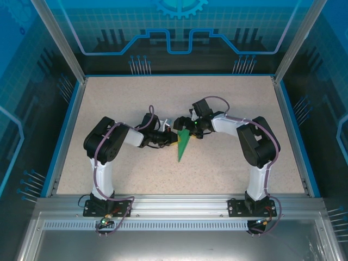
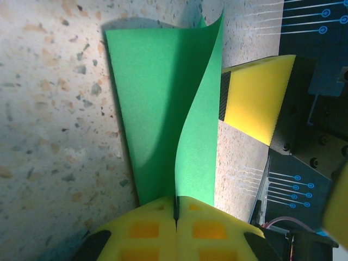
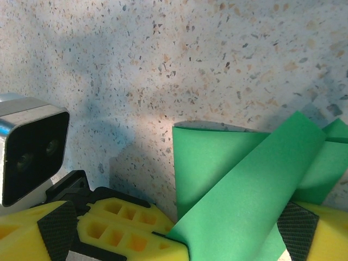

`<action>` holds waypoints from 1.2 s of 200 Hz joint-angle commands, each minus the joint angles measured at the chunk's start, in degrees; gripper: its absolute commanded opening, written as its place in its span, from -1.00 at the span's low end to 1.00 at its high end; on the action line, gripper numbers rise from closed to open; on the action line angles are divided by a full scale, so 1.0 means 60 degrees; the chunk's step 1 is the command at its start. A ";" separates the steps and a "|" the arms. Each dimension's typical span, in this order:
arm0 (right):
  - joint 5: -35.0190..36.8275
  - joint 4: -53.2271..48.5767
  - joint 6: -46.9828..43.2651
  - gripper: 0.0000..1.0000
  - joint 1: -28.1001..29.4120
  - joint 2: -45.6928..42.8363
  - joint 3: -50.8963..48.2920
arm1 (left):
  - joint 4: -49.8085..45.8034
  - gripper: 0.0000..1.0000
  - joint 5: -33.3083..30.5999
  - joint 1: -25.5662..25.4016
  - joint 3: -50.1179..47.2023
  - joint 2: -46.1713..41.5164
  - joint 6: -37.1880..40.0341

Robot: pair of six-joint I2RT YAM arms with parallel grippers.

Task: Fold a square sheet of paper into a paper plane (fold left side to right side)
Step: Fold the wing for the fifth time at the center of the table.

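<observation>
Between my left fingers [image 2: 206,223], the square sheet of paper [image 2: 157,109] sits pinched, long axis pointing away. My right fingers [image 3: 125,225] spread astride its flap.

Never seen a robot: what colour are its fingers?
Bright yellow, clearest in the left wrist view, where the fingers pinch the green paper.

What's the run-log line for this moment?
left pincer: shut on green paper flap | right pincer: open, straddling it | flap raised off table

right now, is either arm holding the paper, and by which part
The left gripper pinches the green paper by the edge of its raised flap. The right gripper is open, fingers astride that flap.
</observation>
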 commanded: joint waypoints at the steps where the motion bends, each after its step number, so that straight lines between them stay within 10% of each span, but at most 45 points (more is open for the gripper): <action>1: -0.0032 -0.0404 -0.0152 0.98 0.0103 0.0269 0.0099 | -0.0578 -1.00 -0.0121 0.0070 0.0258 0.0396 0.0482; 91: 0.0664 -0.0521 -0.0326 0.96 -0.0160 -0.1338 -0.0434 | -0.1064 -1.00 -0.0298 0.0070 0.0431 0.0648 0.0601; 161: 0.0005 -0.0292 -0.0141 -0.16 -0.0160 -0.0726 -0.0321 | -0.1210 -1.00 -0.0251 0.0063 0.0605 0.0752 0.0686; 240: 0.0024 -0.0979 -0.0320 -0.17 0.0030 0.0220 0.0556 | -0.1589 -1.00 -0.0174 0.0056 0.0898 0.0961 0.0913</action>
